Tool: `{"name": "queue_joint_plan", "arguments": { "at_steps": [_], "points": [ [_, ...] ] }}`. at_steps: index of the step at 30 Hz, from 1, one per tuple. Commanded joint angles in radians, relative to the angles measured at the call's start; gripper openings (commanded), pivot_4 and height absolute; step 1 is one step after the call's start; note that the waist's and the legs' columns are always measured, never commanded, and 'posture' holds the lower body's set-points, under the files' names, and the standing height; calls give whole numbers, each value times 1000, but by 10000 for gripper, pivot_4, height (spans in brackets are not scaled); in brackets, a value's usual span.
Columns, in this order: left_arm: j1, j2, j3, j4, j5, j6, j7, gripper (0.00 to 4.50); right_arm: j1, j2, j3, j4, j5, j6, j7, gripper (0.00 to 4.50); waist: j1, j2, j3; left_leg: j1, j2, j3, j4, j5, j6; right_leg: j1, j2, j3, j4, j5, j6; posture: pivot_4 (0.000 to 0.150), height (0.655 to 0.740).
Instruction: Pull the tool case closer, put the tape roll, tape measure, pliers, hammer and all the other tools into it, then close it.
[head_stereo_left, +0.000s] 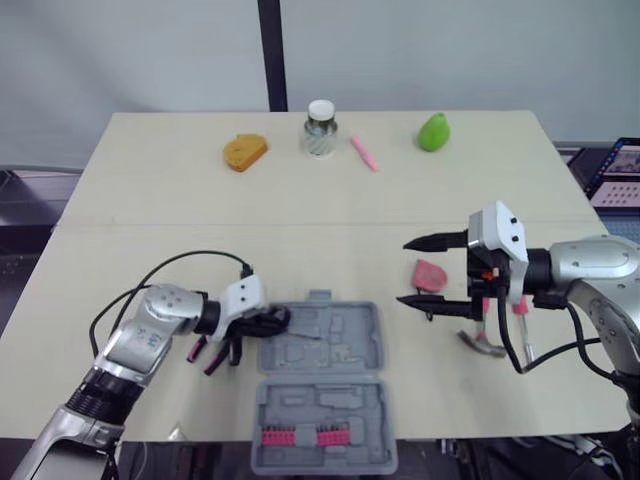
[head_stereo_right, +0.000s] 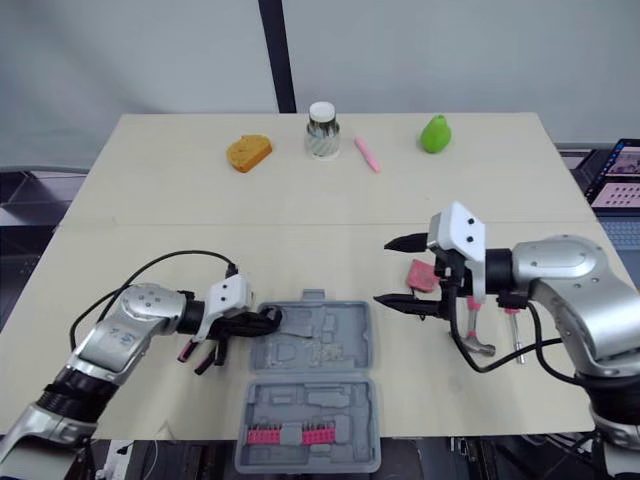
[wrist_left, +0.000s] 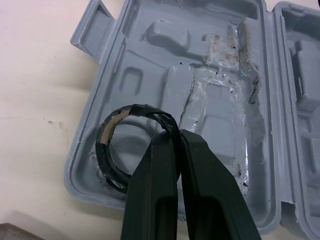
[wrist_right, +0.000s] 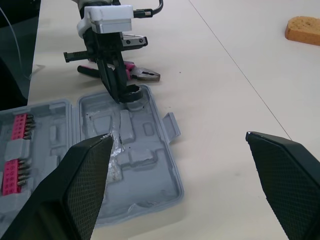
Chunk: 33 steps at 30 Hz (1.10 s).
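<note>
Left gripper (wrist_left: 177, 135) is clamped tight on the black tape roll (wrist_left: 101, 152), holding it down in the left corner of the far half of the open tool case (head_stereo_left: 350, 340), which sits near the front edge of the table. Right gripper (head_stereo_right: 382, 271) has its fingers spread wide and hovers off to the right of the case, right by the pink tape measure (head_stereo_left: 432, 275), with the hammer (head_stereo_left: 482, 345) lying on the table just beside that. Pink-handled pliers (wrist_right: 145, 75) lie just left of the case, under the left gripper.
</note>
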<state>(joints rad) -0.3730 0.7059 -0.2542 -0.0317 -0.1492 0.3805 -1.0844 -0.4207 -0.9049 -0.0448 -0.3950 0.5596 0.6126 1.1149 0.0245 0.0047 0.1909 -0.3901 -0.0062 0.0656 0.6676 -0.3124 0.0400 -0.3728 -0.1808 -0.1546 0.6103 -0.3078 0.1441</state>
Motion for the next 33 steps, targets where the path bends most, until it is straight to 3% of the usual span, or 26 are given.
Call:
{"name": "queue_joint_plan", "arguments": {
  "at_steps": [1,31,33],
  "points": [
    [-19,1,-2,-9,12,-7,-5,302,-1,2,-17,-44,21,0,-12,45000,0,0,0,0,0,0,0,0,0,0,0,0,0,0,0,1500,7400],
    [-49,-20,-11,55,72,-23,-5,302,-5,16,-12,-39,20,-9,-21,45000,0,0,0,0,0,0,1,0,0,0,0,0,0,0,0,1500,7400],
    [-49,-20,-11,53,72,-26,-5,7366,-6,17,-10,-36,19,-10,-19,45000,0,0,0,0,0,0,1,0,0,0,0,0,0,0,0,1500,7400]
  ]
}}
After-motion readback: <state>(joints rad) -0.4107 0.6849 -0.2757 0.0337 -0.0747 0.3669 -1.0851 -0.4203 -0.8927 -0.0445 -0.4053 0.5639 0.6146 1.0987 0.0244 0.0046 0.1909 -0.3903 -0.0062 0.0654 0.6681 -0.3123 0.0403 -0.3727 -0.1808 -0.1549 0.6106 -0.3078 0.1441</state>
